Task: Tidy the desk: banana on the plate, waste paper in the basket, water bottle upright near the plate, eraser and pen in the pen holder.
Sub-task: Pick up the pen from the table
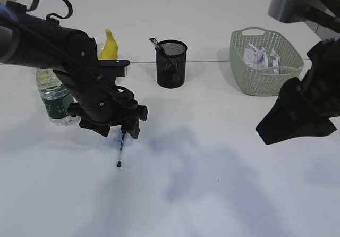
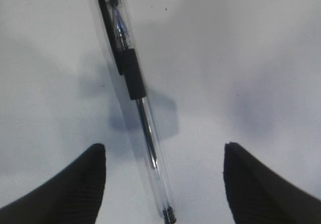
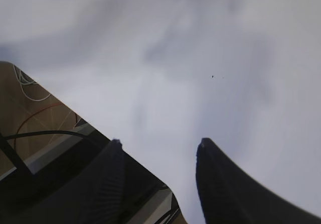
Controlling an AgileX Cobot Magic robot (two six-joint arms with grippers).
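A clear pen (image 1: 121, 147) with a black grip lies on the white desk; in the left wrist view the pen (image 2: 135, 98) runs between my open left gripper's (image 2: 163, 184) fingers, untouched. My left gripper (image 1: 123, 126) hovers just over the pen's far part. The water bottle (image 1: 54, 99) stands upright at the left, behind the arm. The banana (image 1: 109, 47) shows behind the arm; the plate is hidden. The black mesh pen holder (image 1: 171, 63) holds a dark item. The green basket (image 1: 264, 61) holds crumpled paper (image 1: 261, 57). My right gripper (image 3: 158, 148) is open and empty over the desk's front edge.
The desk's front edge and cables on the floor below (image 3: 45, 128) show in the right wrist view. The right arm (image 1: 303, 107) hangs above the desk's right side, in front of the basket.
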